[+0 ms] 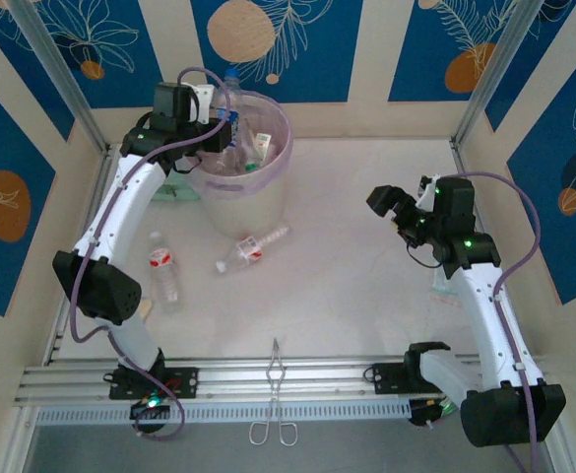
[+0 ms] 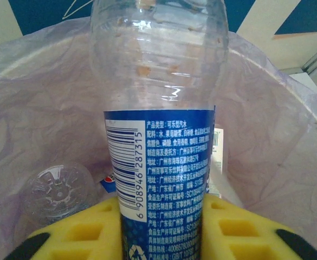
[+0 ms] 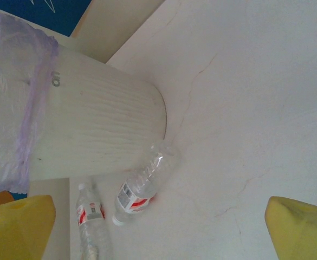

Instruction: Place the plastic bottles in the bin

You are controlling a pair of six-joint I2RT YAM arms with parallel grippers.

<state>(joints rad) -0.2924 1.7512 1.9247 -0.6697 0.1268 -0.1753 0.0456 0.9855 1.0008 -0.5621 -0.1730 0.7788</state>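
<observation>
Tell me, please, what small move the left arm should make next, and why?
Probably open the left gripper and release. Its pads are clamped on the blue-labelled bottle, which is held above the open mouth of the lined bin, where a clear bottle already lies at the bottom, so it should fall inside.

Bin [image 1: 236,202]: round, white, ribbed wall, translucent lilac liner folded over the rim. It stands upright at the back of the tabletop [image 1: 366,276], a little left of centre. Several clear bottles [image 1: 253,148] lie inside.

Blue-label bottle [image 2: 158,162]: clear, with barcode and white print. The left gripper [image 2: 161,227] jaws clamp it at the label, and its body projects over the bin's mouth.

Two red-label bottles lie on their sides on the tabletop. One [image 1: 253,246] is diagonal, near the bin's base, with a white cap. The other [image 1: 161,266] lies further left, apart from it.
</observation>
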